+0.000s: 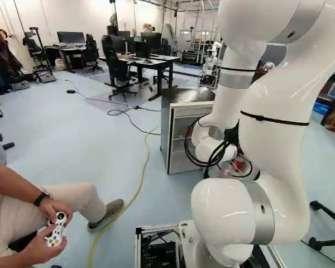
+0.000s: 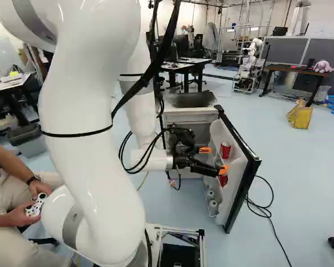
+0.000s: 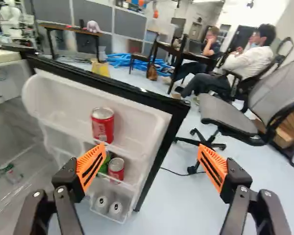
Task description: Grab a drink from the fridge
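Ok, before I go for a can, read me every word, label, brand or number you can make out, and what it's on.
No text is readable.
Upper red can in the fridge door: pale print, too blurred to read.
Lower red can: markings too small to read.
Two cans below: only their ends show, nothing legible.

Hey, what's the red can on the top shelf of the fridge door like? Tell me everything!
The red can is a round tube, shiny like metal, with pale markings on its side and a lighter top. It stands upright on the upper shelf inside the open fridge door, above another red can. The open pincer is near it but isn't gripping it.
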Motion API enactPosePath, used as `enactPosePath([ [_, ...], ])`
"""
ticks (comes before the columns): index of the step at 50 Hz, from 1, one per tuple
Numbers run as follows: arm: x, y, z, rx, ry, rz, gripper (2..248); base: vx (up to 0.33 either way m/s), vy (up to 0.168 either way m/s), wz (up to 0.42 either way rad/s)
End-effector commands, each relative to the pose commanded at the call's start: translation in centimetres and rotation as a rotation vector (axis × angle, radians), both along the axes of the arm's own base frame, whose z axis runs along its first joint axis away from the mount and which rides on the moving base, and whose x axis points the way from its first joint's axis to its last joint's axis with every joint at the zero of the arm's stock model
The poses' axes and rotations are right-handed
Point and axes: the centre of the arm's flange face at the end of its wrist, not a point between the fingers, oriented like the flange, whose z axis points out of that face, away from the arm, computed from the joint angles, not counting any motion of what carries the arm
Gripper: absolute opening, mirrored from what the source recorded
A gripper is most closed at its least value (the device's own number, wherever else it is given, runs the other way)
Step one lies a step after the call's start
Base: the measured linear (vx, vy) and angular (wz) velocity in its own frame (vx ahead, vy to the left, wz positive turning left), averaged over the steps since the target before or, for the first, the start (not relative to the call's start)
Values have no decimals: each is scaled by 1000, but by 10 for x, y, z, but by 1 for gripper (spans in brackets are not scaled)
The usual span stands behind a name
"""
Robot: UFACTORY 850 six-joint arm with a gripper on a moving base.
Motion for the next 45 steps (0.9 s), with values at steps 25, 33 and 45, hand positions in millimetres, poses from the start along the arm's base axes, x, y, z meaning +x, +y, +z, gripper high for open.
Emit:
enactPosePath([
  [25, 8, 30, -4, 63, 34, 311, 247, 0, 0, 0],
  [33, 13, 36, -6, 81, 44, 394, 247, 0, 0, 0],
  [45, 19, 44, -9, 110, 62, 517, 247, 0, 0, 0],
])
